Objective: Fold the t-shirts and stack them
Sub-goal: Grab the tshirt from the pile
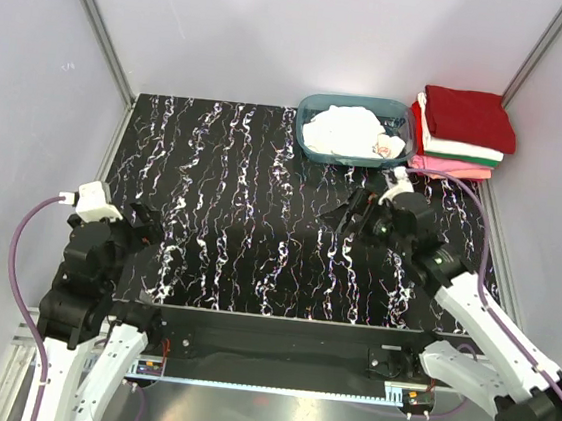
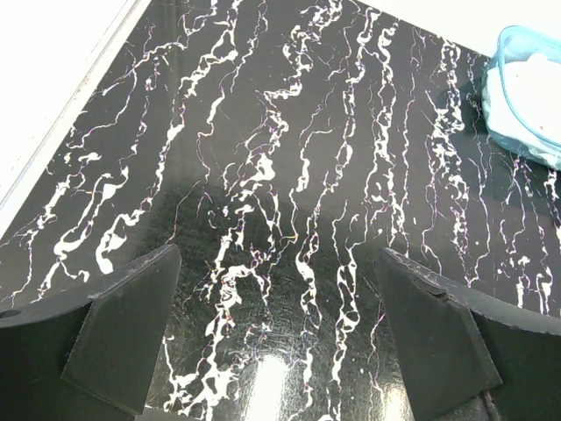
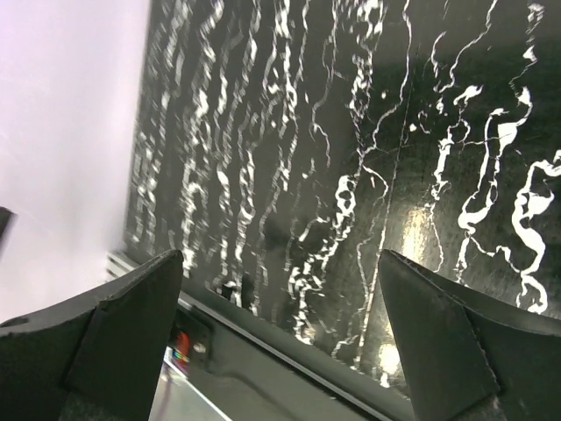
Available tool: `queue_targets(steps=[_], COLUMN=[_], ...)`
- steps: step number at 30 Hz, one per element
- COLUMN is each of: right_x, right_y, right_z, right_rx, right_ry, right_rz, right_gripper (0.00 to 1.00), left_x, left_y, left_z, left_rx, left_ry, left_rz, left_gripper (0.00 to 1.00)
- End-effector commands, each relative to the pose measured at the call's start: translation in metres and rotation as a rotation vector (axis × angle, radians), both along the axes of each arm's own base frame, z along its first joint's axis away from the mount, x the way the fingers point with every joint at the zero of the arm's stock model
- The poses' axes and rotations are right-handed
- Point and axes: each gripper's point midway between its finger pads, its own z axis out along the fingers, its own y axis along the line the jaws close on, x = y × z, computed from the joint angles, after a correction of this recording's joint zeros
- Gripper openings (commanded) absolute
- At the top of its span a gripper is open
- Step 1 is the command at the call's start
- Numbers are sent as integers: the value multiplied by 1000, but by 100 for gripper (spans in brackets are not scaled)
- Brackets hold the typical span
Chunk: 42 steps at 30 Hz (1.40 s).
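Fingers of the left tool stand wide apart with nothing between them. Only the black, white-veined tabletop shows in the gap, so this tool is released. From above it sits high at the left edge of the tabletop, its arm folded back close to its base. The right tool is spread open in the same way and holds nothing. Its wrist camera looks across the tabletop toward the near edge and a pale enclosure wall. In the overhead view this tool is over the right half of the tabletop, on the near side of a translucent teal tub. Its tips do not touch the surface. The tub stands at the far edge, right of centre, and a crumpled white t-shirt lies inside it with a small reddish mark toward its right side. Just beside the tub, in the far right corner, is a folded stack. A dark red t-shirt is on top, a white t-shirt lies beneath it, and a pink t-shirt is at the bottom. Both tools are well apart from the stack.
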Motion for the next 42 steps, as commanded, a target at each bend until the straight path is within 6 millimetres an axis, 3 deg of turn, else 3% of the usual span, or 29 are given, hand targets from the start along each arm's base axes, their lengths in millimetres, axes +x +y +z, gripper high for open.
queue_targets(steps=[1,3,4,6,12,13,15,16,17,18,19,20,21,22,23,24,25,26,27,28,29,30,31,32,34,37,40,41,42], right_x=[-4,-11,-13,-18,-12,-9,7,12,45,65,77,114,131,154,184,201,224,250,266,283,307,320,334,353,372,390,392,393,395], right_y=[-15,-21,-24,-31,-28,-29,-27,-26,-33,-43,-51,-50,-52,-61,-58,-60,-70,-68,-72,-75,-84,-87,-90,-93,-97,-111,-116,-114,-115], right_z=[33,52,51,78,87,102,103,123,99,93,115,76,69,90,57,52,75,36,29,56,12,5,30,-12,-13,-51,-77,-96,-99], right_rx=[71,122,136,215,244,227,85,43,-103,-192,-263,-392,-431,-434,-501,-522,-519,-573,-593,-584,-644,-653,-628,-649,-629,-622,-627,-638,-635], right_ry=[-16,-85,-100,-209,-311,-344,-423,-460,-388,-344,-310,-196,-157,-168,-111,-108,-138,-65,-47,-87,-17,-10,-67,-20,-64,-41,-4,24,25], right_rz=[-111,-120,-132,-149,-131,-133,-100,-88,-173,-214,-234,-231,-236,-278,-252,-262,-306,-279,-289,-315,-312,-320,-349,-320,-333,-347,-342,-326,-322], right_gripper=[100,100,100,100,99,100,100,100,100,100,100,100,100,100,100,100,99,99,98,97,96,96,95,95,95,93,92,92,93], left_x=[8,8,8,9,10,9,9,9,10,11,11,11,12,11,11,11,10,10,10,10,11,11,12,12,14,13,13,13,13], left_y=[2,2,2,1,3,3,3,3,2,2,3,3,4,5,5,6,7,7,8,8,8,9,9,9,10,12,15,14,15], left_z=[9,9,8,7,4,4,5,4,4,3,3,3,2,3,3,4,4,4,4,3,3,3,1,1,0,0,0,0,0], left_rx=[-3,0,-2,-4,-4,-6,-6,-7,-7,-6,-4,-5,-5,-6,-7,-7,-7,-8,-8,-7,-5,-6,-6,-6,-4,-4,-3,-4,-4], left_ry=[-42,-41,-42,-39,-29,-28,-33,-30,-31,-29,-26,-26,-24,-27,-28,-34,-36,-37,-39,-37,-37,-32,-26,-26,-21,-22,-23,-23,-22], left_rz=[16,16,16,15,26,28,27,26,23,23,28,29,32,39,40,44,47,47,52,51,52,54,59,57,61,71,82,81,83], left_gripper=[99,99,99,99,99,99,99,99,99,99,99,99,99,99,99,99,99,99,99,99,99,99,99,99,99,99,99,99,99])
